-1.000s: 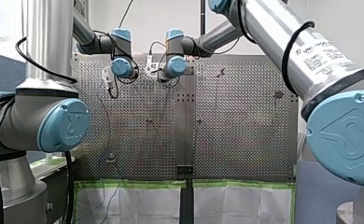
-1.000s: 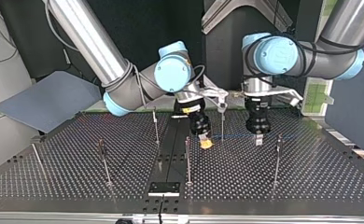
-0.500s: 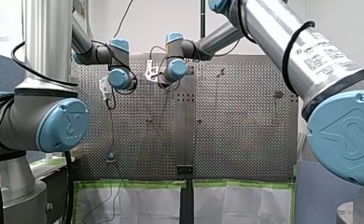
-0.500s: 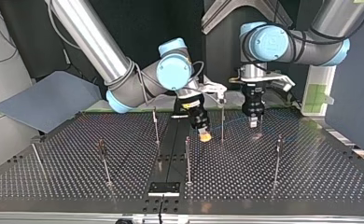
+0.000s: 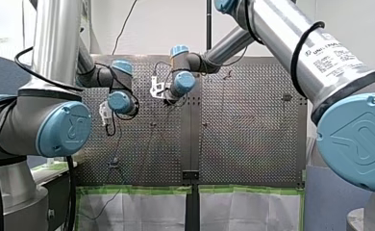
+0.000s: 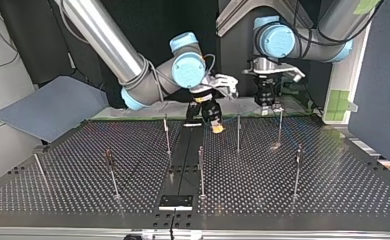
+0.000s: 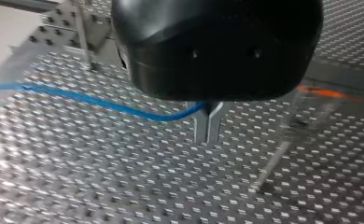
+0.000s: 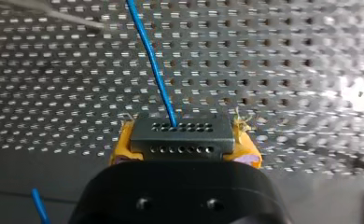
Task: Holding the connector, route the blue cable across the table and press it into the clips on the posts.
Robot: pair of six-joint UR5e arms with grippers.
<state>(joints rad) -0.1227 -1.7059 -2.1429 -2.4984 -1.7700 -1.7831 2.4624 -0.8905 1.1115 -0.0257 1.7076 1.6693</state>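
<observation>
1. My right gripper (image 8: pixel 182 149) — yellow pads clamped on the connector (image 8: pixel 181 133), whose long axis lies crosswise between them.
2. The blue cable (image 8: pixel 154 70) leaves the connector pointing straight ahead, above the perforated table (image 8: pixel 287 70).
3. My left gripper (image 7: pixel 208 127) — metal fingers pinched on the blue cable, which trails off sideways.

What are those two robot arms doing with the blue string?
They are handling a blue cable over a holey table with thin posts. My right gripper pinches the black connector at the cable's end with yellow pads. My left gripper is shut on the cable further along. Both hang above the table.
</observation>
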